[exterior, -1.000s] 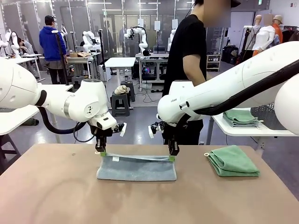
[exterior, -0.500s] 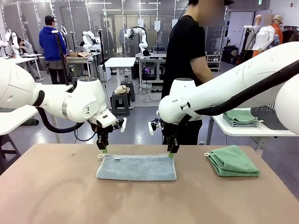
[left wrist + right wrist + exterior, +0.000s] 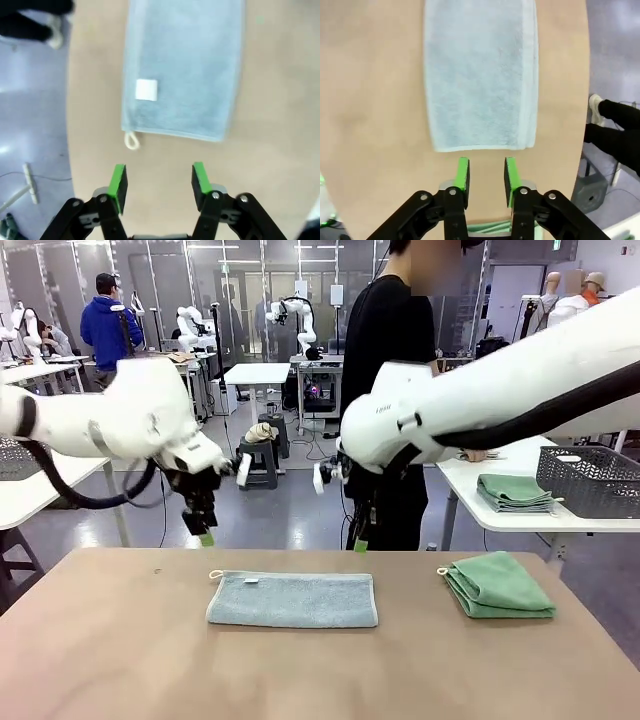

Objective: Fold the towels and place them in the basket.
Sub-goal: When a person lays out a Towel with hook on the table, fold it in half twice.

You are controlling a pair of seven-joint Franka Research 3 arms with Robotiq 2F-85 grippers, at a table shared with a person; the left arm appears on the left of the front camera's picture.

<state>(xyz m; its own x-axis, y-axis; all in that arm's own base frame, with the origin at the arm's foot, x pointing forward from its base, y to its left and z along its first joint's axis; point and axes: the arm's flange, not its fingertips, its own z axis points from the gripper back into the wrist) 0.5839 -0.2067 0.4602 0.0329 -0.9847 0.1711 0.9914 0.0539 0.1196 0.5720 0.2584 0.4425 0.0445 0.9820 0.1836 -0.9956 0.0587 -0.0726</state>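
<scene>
Front view. Grey-blue terry towel point(image 3: 292, 600), folded into a long flat rectangle, lies mid-table on the tan tabletop point(image 3: 120, 660), white label and corner loop at its far left corner. Mint green terry towel point(image 3: 497, 585), folded, lies on the table well to its right, loop at the far-left corner. Left gripper point(image 3: 205, 537) hangs in the air above the grey-blue towel's far left corner; right gripper point(image 3: 360, 543) hangs above the far right corner. Neither touches cloth. Dark grey perforated plastic basket point(image 3: 590, 480) stands on the white side table point(image 3: 520, 522) at picture right. Its contents cannot be told through the mesh. Just beside it on that table is a stack of folded green cloths point(image 3: 515, 492). A person in a black shirt point(image 3: 400, 350) stands at the far side.

Left wrist view. Left gripper point(image 3: 159, 170): green pads stand wide apart, nothing between them. Grey-blue towel point(image 3: 185, 75) lies beyond the tips, with its white label point(image 3: 146, 90) and loop point(image 3: 131, 141) at the near edge.

Right wrist view. Right gripper point(image 3: 486, 162): pads drawn close, a narrow gap left, nothing in it. The grey-blue towel's point(image 3: 480, 75) short edge lies just past the tips.
</scene>
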